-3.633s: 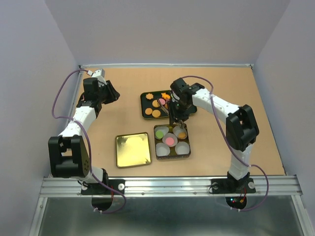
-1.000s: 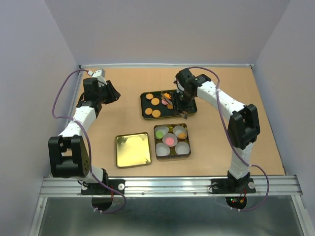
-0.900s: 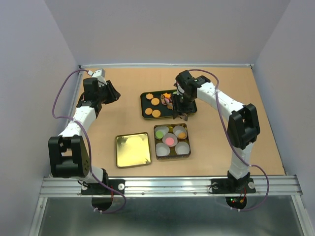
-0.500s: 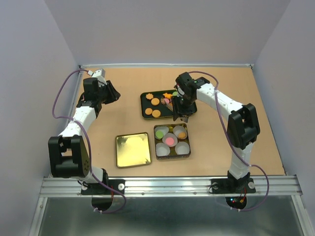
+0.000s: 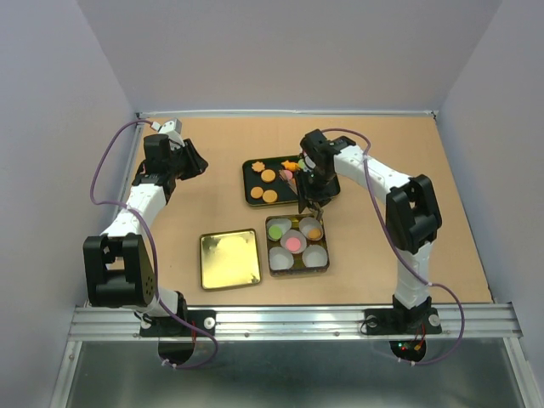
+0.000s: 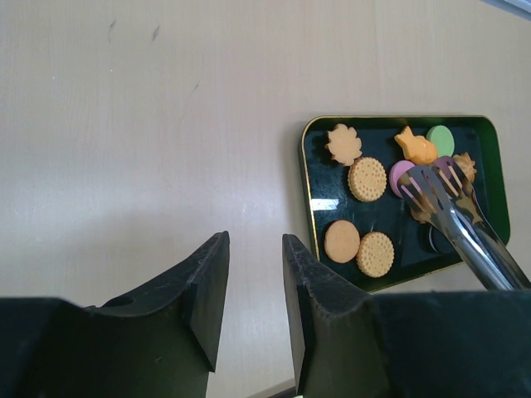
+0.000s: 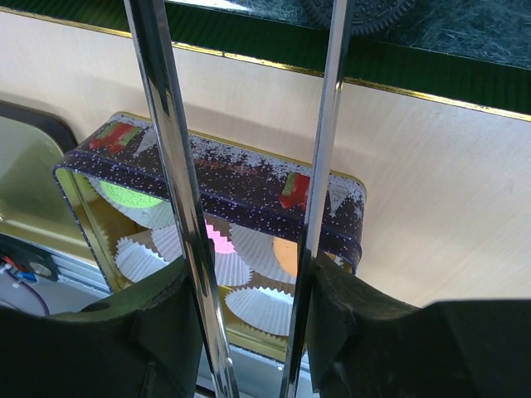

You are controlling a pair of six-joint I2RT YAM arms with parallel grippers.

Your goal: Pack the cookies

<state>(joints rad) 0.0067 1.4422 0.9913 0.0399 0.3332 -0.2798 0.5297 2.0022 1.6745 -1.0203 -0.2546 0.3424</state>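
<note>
Your right gripper (image 7: pixel 249 336) is clamped on the metal tongs (image 7: pixel 176 199). Its fingers (image 7: pixel 162 332) press the two bars from outside. The bars stand apart, so the tongs are not squeezed together.

In the left wrist view the tong tips sit over a pink cookie (image 6: pixel 401 176) near the middle of the black tray (image 6: pixel 309 195) — cannot tell if they touch it.

Most cookies (image 6: pixel 367 178) lie loose in that tray:
- a leaf-shaped orange one at 10 o'clock
- a round orange one at 9 o'clock
- two round orange ones at 7 o'clock
- an orange shaped one at 12 o'clock
- a green one (image 6: pixel 440 139) at 1 o'clock
- a dark round one (image 7: pixel 361 10) near the tray's near rim

The tin (image 7: pixel 236 178) sits just beside the tray, at 6 o'clock from it in the top view. It holds white paper cups (image 7: pixel 257 303). Three cups hold one cookie each: green at 10 o'clock, pink in the middle, orange at 2 o'clock.

The gold lid (image 5: pixel 229 258) lies flat at 9 o'clock of the tin, near it but apart.

Your left gripper (image 6: pixel 253 282) hangs over the bare table (image 5: pixel 382 161) at the 10 o'clock side, well apart from the tray — jaws slightly parted, nothing between them.
</note>
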